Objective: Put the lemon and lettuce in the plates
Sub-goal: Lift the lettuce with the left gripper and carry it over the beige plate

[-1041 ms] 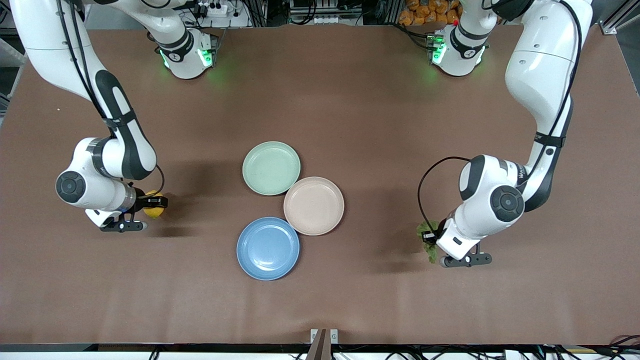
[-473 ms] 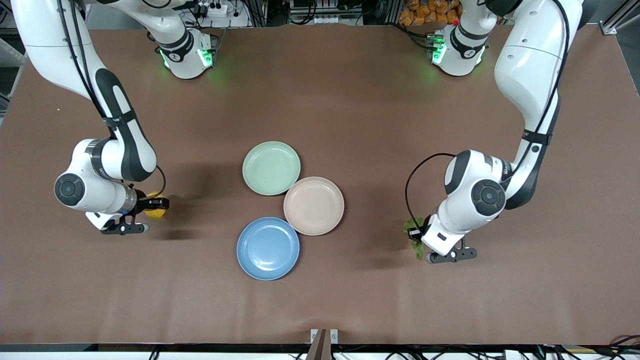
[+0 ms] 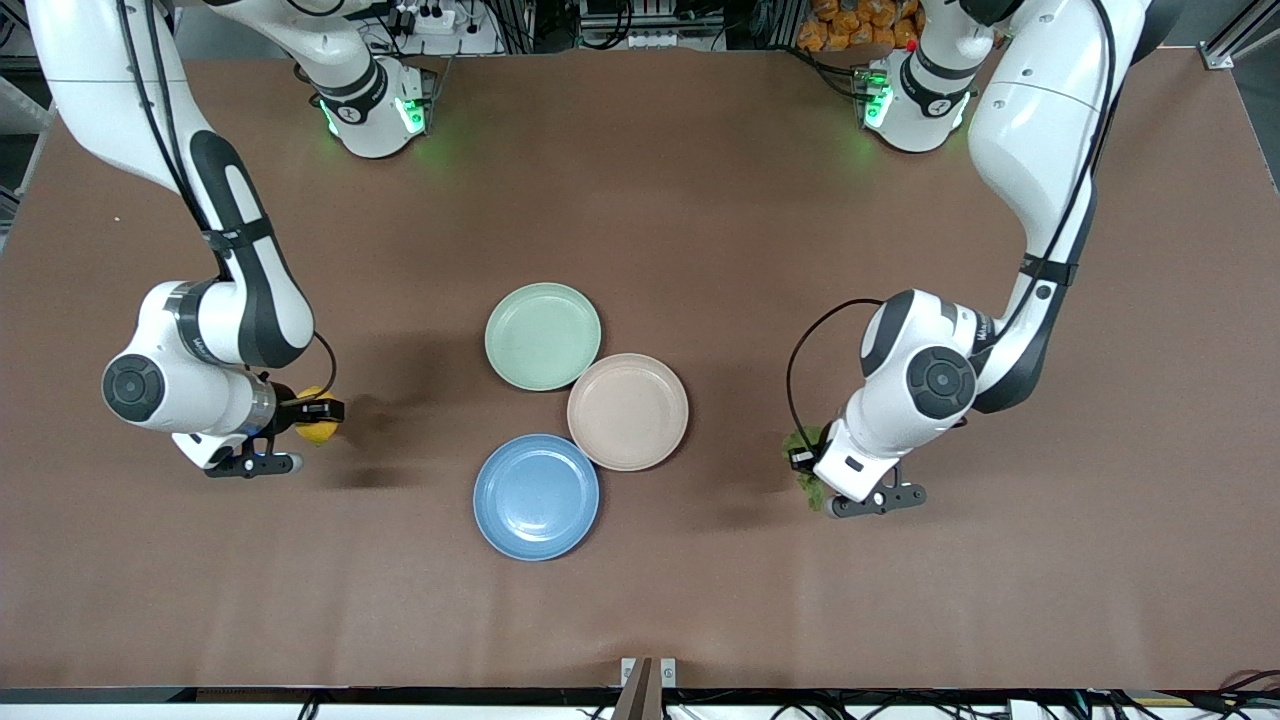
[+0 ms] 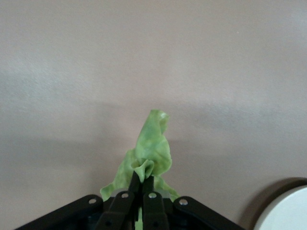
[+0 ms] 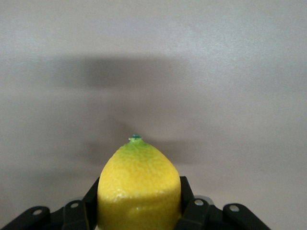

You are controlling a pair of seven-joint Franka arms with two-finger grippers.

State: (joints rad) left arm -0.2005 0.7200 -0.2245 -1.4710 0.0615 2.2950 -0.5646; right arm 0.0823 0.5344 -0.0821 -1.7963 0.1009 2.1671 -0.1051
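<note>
My right gripper (image 3: 318, 414) is shut on the yellow lemon (image 3: 318, 427), which fills the right wrist view (image 5: 139, 187), and holds it above the bare table toward the right arm's end. My left gripper (image 3: 803, 462) is shut on the green lettuce (image 3: 803, 474), which hangs from the closed fingers in the left wrist view (image 4: 148, 151), above the table toward the left arm's end. The blue plate (image 3: 536, 496) and the beige-pink plate (image 3: 628, 411) lie empty at mid-table between the two grippers. A plate rim (image 4: 283, 211) shows at the edge of the left wrist view.
A pale mint-green plate (image 3: 543, 336) lies empty, touching the beige-pink one and farther from the front camera. The brown table (image 3: 640, 200) spreads wide around the plates.
My left gripper has carried the lettuce toward the plates. My right gripper has shifted only slightly with the lemon.
</note>
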